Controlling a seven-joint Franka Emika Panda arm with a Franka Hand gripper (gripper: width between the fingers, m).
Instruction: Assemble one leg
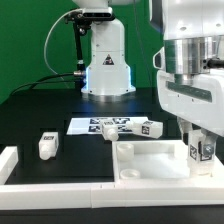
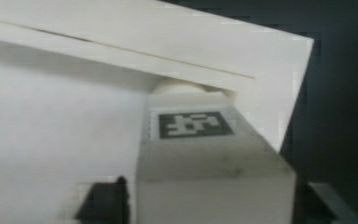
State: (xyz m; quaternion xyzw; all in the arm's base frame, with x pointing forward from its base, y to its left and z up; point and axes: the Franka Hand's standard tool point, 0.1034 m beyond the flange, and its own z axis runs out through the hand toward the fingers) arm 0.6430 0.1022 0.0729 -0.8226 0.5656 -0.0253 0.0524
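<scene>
You have the tabletop (image 1: 150, 160) at the front on the exterior view's right, and the gripper (image 1: 199, 150) stands a leg (image 1: 199, 151) in its near right corner (the wrist view shows that leg (image 2: 197, 125) at the corner wall). Behind it lies the marker board (image 1: 105, 126) — a leg (image 1: 150, 127) at its right end. Another leg (image 1: 48, 145) sits well apart to the left.

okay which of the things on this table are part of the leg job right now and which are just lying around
In the job:
small white plastic tagged leg at the tabletop corner, between the gripper fingers
large white square tray-like tabletop

Lying about:
loose white tagged leg
two more legs by the marker board
</scene>
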